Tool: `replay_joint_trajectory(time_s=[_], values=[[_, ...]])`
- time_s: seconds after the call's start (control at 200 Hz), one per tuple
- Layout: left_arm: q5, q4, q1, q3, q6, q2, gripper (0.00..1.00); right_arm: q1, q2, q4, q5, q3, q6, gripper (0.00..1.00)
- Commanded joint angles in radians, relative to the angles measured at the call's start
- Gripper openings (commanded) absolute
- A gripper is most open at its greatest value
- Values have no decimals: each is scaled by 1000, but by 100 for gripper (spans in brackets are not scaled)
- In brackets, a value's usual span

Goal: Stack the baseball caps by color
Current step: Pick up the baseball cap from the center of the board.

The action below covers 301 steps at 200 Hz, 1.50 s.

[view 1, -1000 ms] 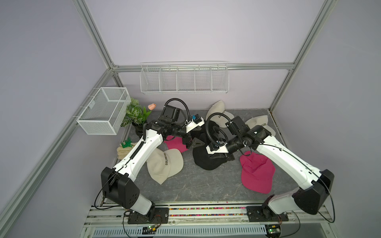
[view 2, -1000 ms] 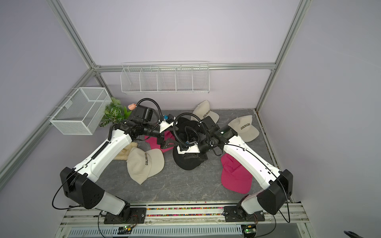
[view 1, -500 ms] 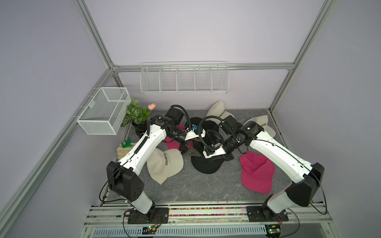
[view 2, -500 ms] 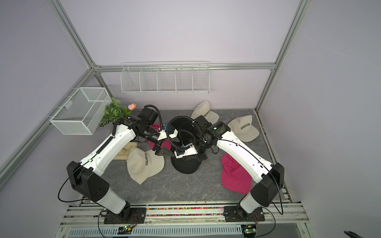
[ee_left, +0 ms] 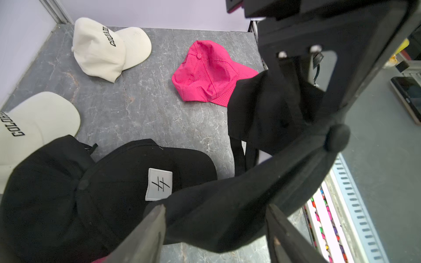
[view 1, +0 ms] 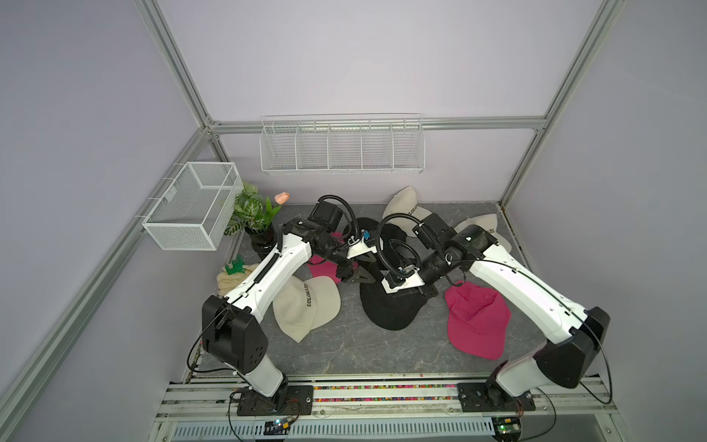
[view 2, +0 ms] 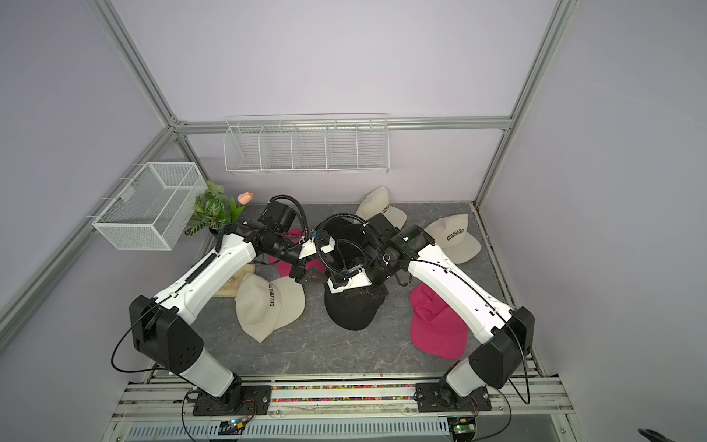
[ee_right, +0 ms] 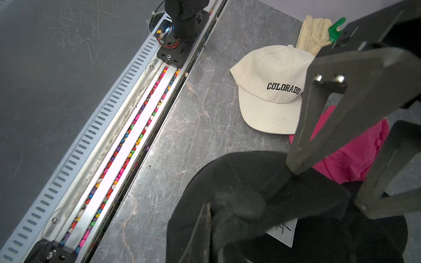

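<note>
Top views: two white wire containers hang on the walls, the divided wire shelf (view 1: 342,147) at the back and the mesh basket (view 1: 191,208) on the left. Only wire and wall show through them. The black pot (view 1: 262,245) holds the leafy plant (view 1: 250,210).

The caps are spread over the grey table (view 1: 344,352).
- Cream, lettered COLORADO: near cream cap (view 1: 306,310), back cream cap (view 1: 403,208), right cream cap (view 1: 480,225).
- Pink mesh: front pink cap (view 1: 478,325), and rear pink cap (view 1: 323,269) partly under my left arm.
- Black: held black cap (view 1: 394,310), hanging crumpled below the right gripper (view 1: 415,291).

Versus a second ago, the left gripper (view 1: 350,275) has come down a little, still beside the held cap. The loose caps lie as before in both top views.

Left wrist: the left gripper (ee_left: 216,227) has its jaws apart, astride the held cap's brim and not clamped. The right gripper (ee_left: 296,95) pinches that cap's crown fabric, and its strap dangles. Below sit the patched black cap (ee_left: 136,177), with a white square patch, and the rear black cap (ee_left: 41,182) touching it. The front pink cap and two cream caps lie beyond.

Right wrist: the right gripper (ee_right: 216,239) has its jaws together on bunched black fabric. The near cream cap (ee_right: 271,91) sits upright, just beside the gloves (ee_right: 312,34) with the green toy (ee_right: 336,29).
</note>
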Motion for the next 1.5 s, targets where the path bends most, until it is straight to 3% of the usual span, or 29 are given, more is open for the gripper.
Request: replay_joint_trajectory(time_s=[0.0, 0.13, 0.165, 0.26, 0.32, 0.7, 0.835, 0.92, 0.995, 1.1, 1.304, 1.499], values=[[19, -1, -2, -7, 25, -23, 59, -35, -34, 44, -86, -29, -28, 9], [62, 8, 0, -26, 40, -45, 47, -67, -39, 81, -127, -51, -19, 9], [63, 16, 0, -32, 35, -47, 50, -69, -37, 82, -124, -52, -19, 10], [62, -10, 0, -20, 45, -33, 69, -68, -27, 74, -101, -44, -22, 10], [58, -36, -2, 1, 52, -17, 74, -63, -14, 57, -80, -32, -31, 10], [58, -187, -3, 101, 152, 80, 72, -25, 62, 19, 30, 67, -108, 10], [62, -219, -2, 113, 180, 89, 60, -31, 106, -16, 71, 122, -143, 10], [68, -217, 7, 114, 177, 81, 43, -47, 126, -34, 81, 142, -144, 9], [80, -209, 23, 112, 167, 69, 19, -64, 130, -37, 87, 140, -140, 9], [90, -163, 37, 101, 125, 44, 0, -91, 133, -48, 49, 134, -132, 12], [130, -10, 38, 31, 41, -30, 0, -144, 113, -26, -140, 68, -142, 28], [191, -19, 55, 13, 68, -66, 0, -196, 84, 10, -201, -17, -122, 31]])
